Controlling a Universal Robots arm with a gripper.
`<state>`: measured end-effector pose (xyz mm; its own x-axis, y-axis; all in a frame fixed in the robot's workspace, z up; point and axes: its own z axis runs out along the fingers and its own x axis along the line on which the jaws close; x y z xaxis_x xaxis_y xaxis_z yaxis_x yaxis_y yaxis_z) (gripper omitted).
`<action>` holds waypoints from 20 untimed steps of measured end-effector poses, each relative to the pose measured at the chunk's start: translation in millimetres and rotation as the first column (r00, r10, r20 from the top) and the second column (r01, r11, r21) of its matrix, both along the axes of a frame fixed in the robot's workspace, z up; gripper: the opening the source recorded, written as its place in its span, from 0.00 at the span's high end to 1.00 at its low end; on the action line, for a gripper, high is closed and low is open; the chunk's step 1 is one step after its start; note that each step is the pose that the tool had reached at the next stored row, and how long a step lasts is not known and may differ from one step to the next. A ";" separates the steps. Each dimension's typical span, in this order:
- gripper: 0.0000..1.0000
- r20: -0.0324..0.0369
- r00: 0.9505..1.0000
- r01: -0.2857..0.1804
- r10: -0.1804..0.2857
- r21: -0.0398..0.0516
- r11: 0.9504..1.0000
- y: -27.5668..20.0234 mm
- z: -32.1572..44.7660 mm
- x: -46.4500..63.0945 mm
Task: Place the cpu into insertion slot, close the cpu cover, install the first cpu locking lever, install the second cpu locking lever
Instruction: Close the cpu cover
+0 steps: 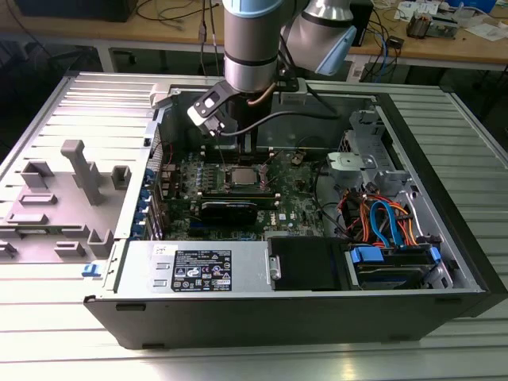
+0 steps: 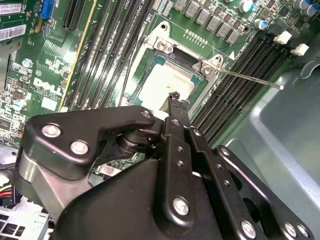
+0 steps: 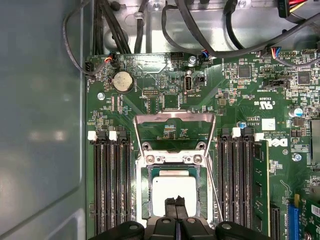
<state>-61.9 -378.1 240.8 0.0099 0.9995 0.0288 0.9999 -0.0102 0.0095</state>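
Note:
The cpu lies flat in its socket on the green motherboard, its dull silver top showing; it also shows in the second wrist view and the exterior view. The cpu cover, a thin silvery frame with a square window, is swung open and back from the socket on its hinge. A thin locking lever sticks out sideways from the socket corner. My gripper is shut with nothing between its fingers, tips just above the cpu's near edge, and its black linkage shows in the second wrist view.
Memory slots flank the socket on both sides. A round coin battery and black cables sit beyond the cover. The grey case wall rises beside the board. The power supply and drive cage fill the case's front.

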 end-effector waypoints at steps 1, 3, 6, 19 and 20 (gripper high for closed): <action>0.89 0.000 1.000 0.000 0.000 0.000 1.000 0.0 0.3 0.0; 0.89 0.000 1.000 0.000 0.000 0.000 1.000 0.0 1.2 0.0; 0.89 0.000 1.000 0.000 0.000 0.000 1.000 0.0 2.6 0.0; 0.89 0.000 1.000 0.000 0.000 0.000 1.000 0.0 12.9 0.0; 0.89 0.000 1.000 0.000 0.000 0.000 1.000 0.0 13.6 0.0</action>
